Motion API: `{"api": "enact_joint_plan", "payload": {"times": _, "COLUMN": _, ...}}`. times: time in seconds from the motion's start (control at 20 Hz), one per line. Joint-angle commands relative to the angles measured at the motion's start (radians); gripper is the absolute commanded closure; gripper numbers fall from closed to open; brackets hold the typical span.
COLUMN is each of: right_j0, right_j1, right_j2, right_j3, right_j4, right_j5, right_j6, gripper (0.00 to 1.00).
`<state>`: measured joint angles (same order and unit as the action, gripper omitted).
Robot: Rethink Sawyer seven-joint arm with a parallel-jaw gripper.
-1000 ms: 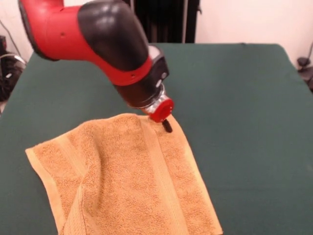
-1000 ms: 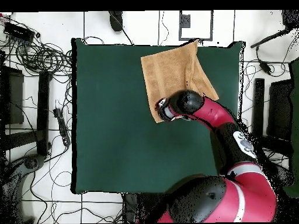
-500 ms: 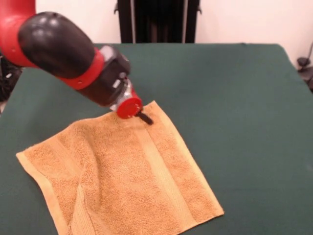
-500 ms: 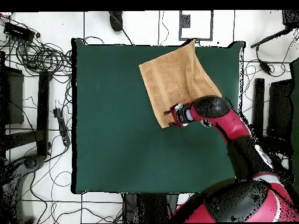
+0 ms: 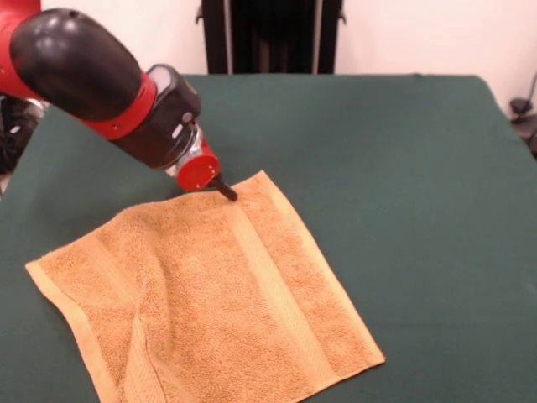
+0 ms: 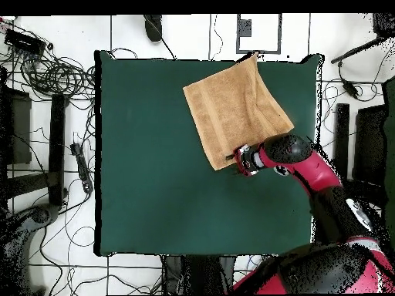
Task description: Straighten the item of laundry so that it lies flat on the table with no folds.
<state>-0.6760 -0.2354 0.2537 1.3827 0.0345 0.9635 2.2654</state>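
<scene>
Towel lay spread on the green tabletop, toward one corner in the overhead view, one corner running past the tabletop's edge there. Near corner in the front view was cut off by the frame, so its state couldn't be read.

Mostly flat. One soft ridge remained, running down the left part in the front view, beside the left pale band. Right pale band lay straight. Edges looked clean, no corner visibly turned under.

Hand sat at the towel's far edge, tip down on or just above the cloth near the far corner; contact couldn't be confirmed. Only a dark tip showed below the red collar, so couldn't tell whether it was released or clenched.

Handling, as a judgement: terry cloth, light, limp, no stiffness. It would drape and bunch rather than slide as a sheet. Felt-like cover likely grips the pile, so dragging would stretch the cloth locally and could raise new wrinkles. Not fragile; pressing was fine.

Where to take hold: an edge or corner, pinching a single layer. For that ridge, the left corner or left edge, pulled outward away from the ridge, low to the tabletop. Centre grabs would only tent it.
</scene>
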Motion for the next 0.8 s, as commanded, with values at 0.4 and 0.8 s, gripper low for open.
{"api": "enact_joint_plan", "payload": {"times": 0.4, "right_j0": 0.006, "right_j1": -0.216, "right_j2": -0.028, "right_j3": 0.068, "right_j4": -0.154, "right_j5": 0.118, "right_j6": -0.100, "gripper": 0.00}}
{"api": "enact_joint_plan", "payload": {"times": 0.8, "right_j0": -0.048, "right_j1": -0.287, "right_j2": 0.021, "right_j3": -0.079, "right_j4": -0.279, "right_j5": -0.111, "right_j6": -0.193, "gripper": 0.00}}
